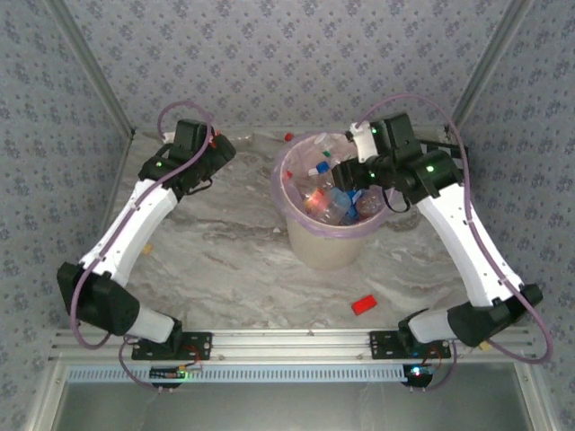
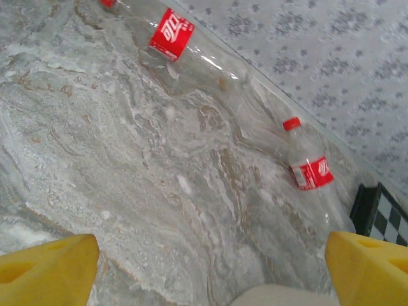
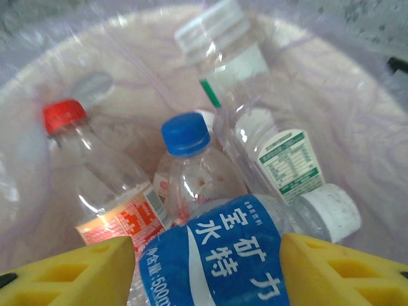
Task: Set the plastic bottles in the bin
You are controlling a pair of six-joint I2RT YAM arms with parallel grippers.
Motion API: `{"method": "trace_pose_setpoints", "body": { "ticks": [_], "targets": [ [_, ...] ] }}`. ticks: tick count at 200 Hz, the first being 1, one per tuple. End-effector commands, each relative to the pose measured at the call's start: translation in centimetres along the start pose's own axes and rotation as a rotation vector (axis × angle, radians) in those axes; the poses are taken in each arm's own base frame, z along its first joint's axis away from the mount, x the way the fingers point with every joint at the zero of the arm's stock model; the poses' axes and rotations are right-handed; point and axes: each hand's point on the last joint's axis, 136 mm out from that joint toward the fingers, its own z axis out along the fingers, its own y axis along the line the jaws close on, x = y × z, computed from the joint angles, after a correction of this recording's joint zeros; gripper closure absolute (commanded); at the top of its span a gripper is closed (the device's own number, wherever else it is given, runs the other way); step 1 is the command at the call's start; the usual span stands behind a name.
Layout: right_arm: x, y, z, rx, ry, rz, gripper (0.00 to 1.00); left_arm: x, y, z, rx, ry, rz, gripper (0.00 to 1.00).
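The bin (image 1: 323, 247), cream with a pink liner, stands mid-table and holds several plastic bottles. My right gripper (image 1: 352, 180) hangs over its rim. Its yellow fingers (image 3: 70, 271) are part open above a blue-labelled bottle (image 3: 217, 255) with a white cap, which lies on the pile. Under it are a red-capped bottle (image 3: 95, 172), a blue-capped one (image 3: 188, 153) and a white-labelled one (image 3: 255, 115). My left gripper (image 1: 220, 153) is at the back left, open (image 2: 210, 280) over bare table. Two red-labelled bottles (image 2: 172, 32) (image 2: 309, 166) lie ahead of it along the back wall.
A small red block (image 1: 363, 304) lies on the marble table in front of the bin. A loose red cap (image 1: 288, 136) sits by the back wall. Patterned walls close in the back and both sides. A checkered board (image 2: 382, 220) is at the right in the left wrist view.
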Motion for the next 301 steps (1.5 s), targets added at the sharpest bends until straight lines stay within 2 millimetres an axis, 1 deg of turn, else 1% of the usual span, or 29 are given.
{"method": "trace_pose_setpoints", "body": {
  "ticks": [1, 13, 37, 71, 116, 141, 166, 175, 183, 185, 187, 225, 255, 273, 285, 301],
  "targets": [
    [-3.2, 0.3, -4.5, -0.015, -0.187, 0.043, 0.34, -0.5, 0.6, 3.4, -0.012, 0.005, -0.103, 0.08],
    [-3.4, 0.2, -5.2, -0.014, -0.209, 0.057, 0.33, -0.9, 1.7, 5.0, -0.060, -0.004, -0.150, 0.08],
    [-2.6, -0.3, -5.8, -0.001, -0.200, 0.080, 0.28, -1.9, 3.8, 8.0, -0.149, -0.029, -0.248, 0.08],
    [-1.1, -0.4, -6.0, -0.009, -0.176, 0.098, 0.21, -2.9, 4.9, 12.2, -0.216, -0.020, -0.315, 0.07],
    [0.3, -0.3, -5.4, -0.034, -0.136, 0.100, 0.20, -4.1, 6.0, 17.3, -0.249, -0.027, -0.416, 0.03],
    [1.0, -0.4, -5.0, -0.038, -0.115, 0.096, 0.20, -4.3, 6.7, 19.9, -0.270, -0.023, -0.487, 0.02],
    [1.5, -0.5, -4.9, -0.041, -0.107, 0.094, 0.20, -5.0, 6.3, 22.2, -0.253, -0.045, -0.527, 0.00],
    [1.7, -0.5, -4.8, -0.040, -0.102, 0.094, 0.20, -5.0, 6.2, 22.9, -0.251, -0.043, -0.545, 0.00],
    [1.8, -0.6, -4.8, -0.037, -0.099, 0.096, 0.20, -4.6, 6.7, 23.8, -0.264, -0.038, -0.564, 0.00],
    [1.9, -0.6, -4.8, -0.038, -0.098, 0.096, 0.20, -5.1, 6.1, 23.7, -0.248, -0.048, -0.573, 0.00],
    [1.9, -0.7, -4.9, -0.036, -0.098, 0.097, 0.20, -5.2, 6.0, 23.8, -0.243, -0.050, -0.578, 0.00],
    [2.8, -1.1, -5.1, -0.025, -0.083, 0.100, 0.21, -5.2, 5.8, 26.5, -0.208, -0.075, -0.682, 0.00],
    [3.1, -1.5, -5.1, -0.021, -0.084, 0.111, 0.21, -5.4, 4.9, 28.3, -0.207, -0.054, -0.705, 0.00],
    [3.2, -1.6, -5.3, -0.017, -0.086, 0.114, 0.21, -5.9, 4.4, 29.4, -0.193, -0.057, -0.731, 0.00],
    [3.3, -1.7, -5.2, -0.014, -0.082, 0.118, 0.21, -6.1, 4.3, 30.1, -0.191, -0.057, -0.752, 0.00],
    [3.4, -1.8, -5.4, -0.010, -0.083, 0.121, 0.21, -5.6, 4.7, 31.2, -0.199, -0.036, -0.795, 0.00]
  ]
}}
